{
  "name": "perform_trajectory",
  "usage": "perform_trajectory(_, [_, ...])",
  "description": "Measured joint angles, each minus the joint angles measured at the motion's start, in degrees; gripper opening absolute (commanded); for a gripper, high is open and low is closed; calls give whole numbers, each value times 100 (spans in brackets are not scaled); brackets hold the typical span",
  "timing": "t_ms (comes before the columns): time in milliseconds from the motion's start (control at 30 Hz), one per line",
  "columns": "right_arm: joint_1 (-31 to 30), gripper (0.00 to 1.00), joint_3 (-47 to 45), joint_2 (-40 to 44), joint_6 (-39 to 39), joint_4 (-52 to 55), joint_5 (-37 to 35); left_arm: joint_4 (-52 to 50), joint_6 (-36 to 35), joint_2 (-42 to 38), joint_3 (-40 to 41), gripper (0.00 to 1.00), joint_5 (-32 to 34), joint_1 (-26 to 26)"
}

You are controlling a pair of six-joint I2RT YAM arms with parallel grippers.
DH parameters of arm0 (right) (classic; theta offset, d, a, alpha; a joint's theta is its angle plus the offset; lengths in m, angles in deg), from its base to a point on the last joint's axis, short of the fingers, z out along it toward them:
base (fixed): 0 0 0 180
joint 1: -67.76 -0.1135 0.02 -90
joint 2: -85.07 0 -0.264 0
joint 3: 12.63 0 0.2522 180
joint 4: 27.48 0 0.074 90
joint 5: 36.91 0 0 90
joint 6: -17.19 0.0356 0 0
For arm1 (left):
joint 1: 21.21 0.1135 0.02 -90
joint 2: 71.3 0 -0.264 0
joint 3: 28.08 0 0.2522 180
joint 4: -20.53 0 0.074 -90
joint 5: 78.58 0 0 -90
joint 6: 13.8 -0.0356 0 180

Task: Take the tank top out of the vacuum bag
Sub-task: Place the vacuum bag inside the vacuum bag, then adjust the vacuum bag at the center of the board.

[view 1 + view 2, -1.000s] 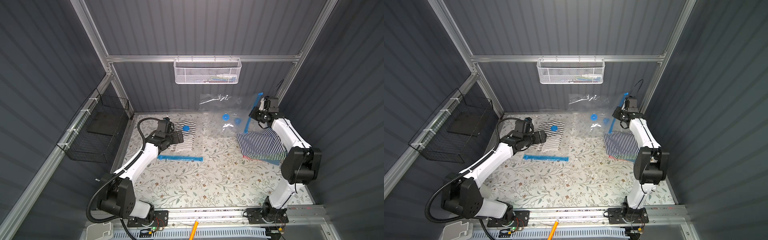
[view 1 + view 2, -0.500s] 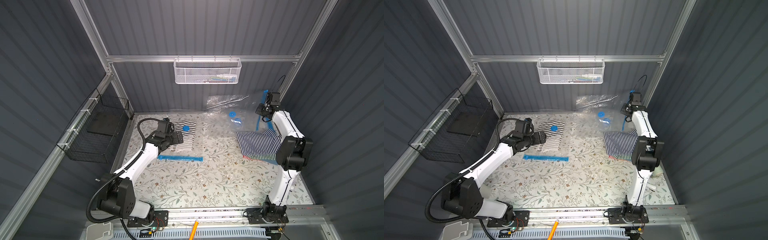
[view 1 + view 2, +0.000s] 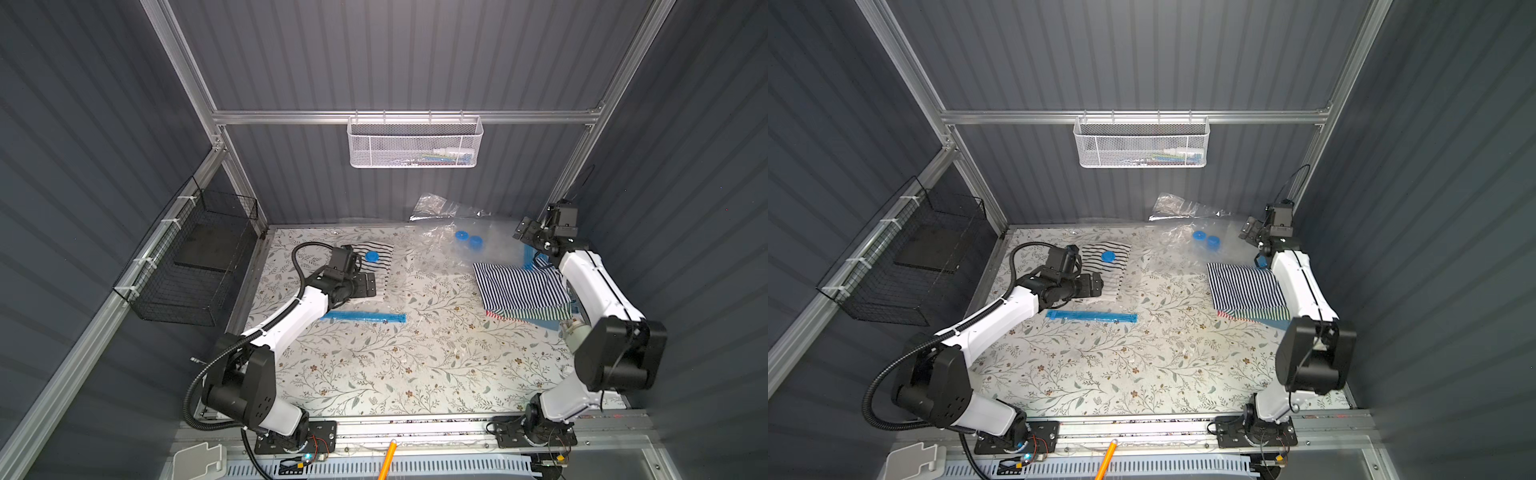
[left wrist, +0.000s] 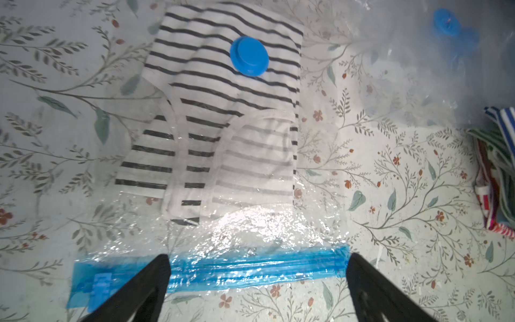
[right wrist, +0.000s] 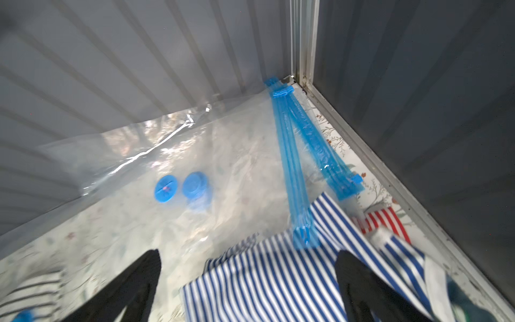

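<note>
left gripper (image 4: 257,260) spread wide, empty, above the vacuum bag (image 4: 264,231) near its blue zip strip (image 4: 250,269), table 10 o'clock; black-striped tank top (image 4: 223,117) inside it. right gripper (image 5: 248,255) also spread, empty, at 2 o'clock over slack clear bags (image 3: 440,245); blue-striped tank top (image 3: 515,286) lies loose at 3 o'clock.

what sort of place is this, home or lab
Probably a robot test cell, not a home: ribbed grey wall panels on an aluminium frame, two white-and-black robot arms bolted beside a floral-print tabletop.
</note>
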Motion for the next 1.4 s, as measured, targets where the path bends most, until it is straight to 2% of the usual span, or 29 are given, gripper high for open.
perform_trajectory(200, [-361, 99, -1672, 1399, 623, -575, 949, -103, -162, 723, -138, 100, 116, -481])
perform_trajectory(333, [-649, 99, -2533, 1753, 949, -656, 1633, -238, -372, 1075, -374, 100, 354, -680])
perform_trajectory(533, [-1154, 99, -3285, 2262, 1233, -721, 2253, -590, -470, 1510, -748, 100, 920, -748])
perform_trajectory(700, [-1268, 99, -3585, 2667, 1349, -710, 2542, -820, -470, 1801, -785, 100, 1196, -885])
perform_trajectory(867, [-1266, 99, -3705, 2916, 1410, -710, 2673, -894, -468, 1818, -785, 98, 1174, -1086])
perform_trajectory(1100, [-1266, 99, -3713, 2938, 1499, -708, 2730, -868, -439, 2070, -798, 95, 776, -1263])
perform_trajectory(1233, [-1266, 99, -3713, 2975, 1506, -680, 2726, -710, -376, 2256, -966, 91, 439, -1318])
perform_trajectory(1400, [-1259, 99, -3716, 3062, 1504, -647, 2723, -564, -358, 2494, -1263, 91, 282, -1390])
